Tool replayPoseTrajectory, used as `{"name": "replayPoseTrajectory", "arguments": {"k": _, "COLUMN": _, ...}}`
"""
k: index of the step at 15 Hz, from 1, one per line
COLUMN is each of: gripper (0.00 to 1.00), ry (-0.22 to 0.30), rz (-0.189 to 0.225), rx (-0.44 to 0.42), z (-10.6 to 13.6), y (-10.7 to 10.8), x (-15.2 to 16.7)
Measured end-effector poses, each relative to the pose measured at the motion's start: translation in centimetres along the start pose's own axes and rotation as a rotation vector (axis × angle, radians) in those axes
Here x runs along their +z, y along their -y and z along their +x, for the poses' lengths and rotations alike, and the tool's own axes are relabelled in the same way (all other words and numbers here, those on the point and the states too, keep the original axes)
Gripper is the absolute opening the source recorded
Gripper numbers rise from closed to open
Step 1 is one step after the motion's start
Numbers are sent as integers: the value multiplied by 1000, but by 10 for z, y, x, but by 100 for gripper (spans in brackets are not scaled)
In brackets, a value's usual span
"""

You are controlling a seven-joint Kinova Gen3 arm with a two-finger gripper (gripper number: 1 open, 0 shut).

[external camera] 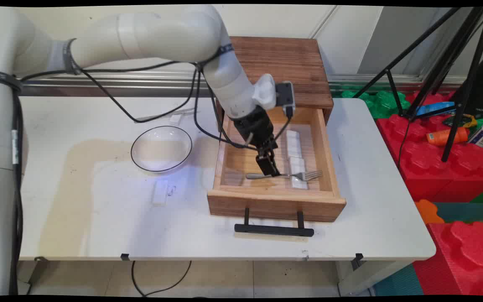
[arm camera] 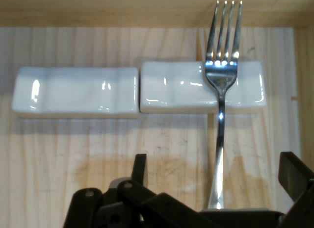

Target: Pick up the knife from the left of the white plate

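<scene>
White table [external camera: 99, 218] is sitting in front of a pale wall, with red and green foam blocks [external camera: 455, 163] and a black tripod [external camera: 455, 84] filling the right side of the main view. A wooden drawer box [external camera: 283, 63] is standing at the upper centre, and its drawer [external camera: 275, 203] is hanging pulled out toward the bottom of the frame, black handle [external camera: 273, 229] at the front.

The gripper [external camera: 270, 167] is reaching down into the drawer, hovering right over the handle of a metal fork [external camera: 304, 175]. The fork is lying across the drawer floor, tines pointing to the right of the frame.

In the hand view the fork [arm camera: 221, 90] is running up the picture, its neck resting across the right one of two white ceramic rests [arm camera: 201, 87]; the second rest [arm camera: 74, 89] is lying just beside it on the left, nearly touching end to end. The fingers [arm camera: 294, 174] are standing apart, one on each side of the fork handle's end, not clamped on it as far as I can see. They are not touching the handle.

Left of the drawer, a white bowl [external camera: 161, 148] is sitting on the table at centre left. A small white block [external camera: 160, 192] is lying below it, well apart from the drawer. Black cables [external camera: 157, 113] are drooping from the arm above the bowl.
</scene>
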Motion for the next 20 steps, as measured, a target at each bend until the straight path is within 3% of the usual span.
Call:
{"name": "replayPoseTrajectory", "arguments": {"k": 6, "gripper": 100, "ry": -63, "rz": 21, "rx": -19, "z": -15, "y": 0, "x": -50}}
{"name": "replayPoseTrajectory", "arguments": {"k": 9, "gripper": 100, "ry": -84, "rz": 43, "rx": -15, "z": -37, "y": 3, "x": -90}}
{"name": "replayPoseTrajectory", "arguments": {"k": 16, "gripper": 100, "ry": -65, "rz": 95, "rx": -55, "z": -110, "y": 15, "x": -168}}
{"name": "replayPoseTrajectory", "arguments": {"k": 20, "gripper": 100, "ry": -27, "rz": 151, "rx": -110, "z": -151, "y": 34, "x": -197}}
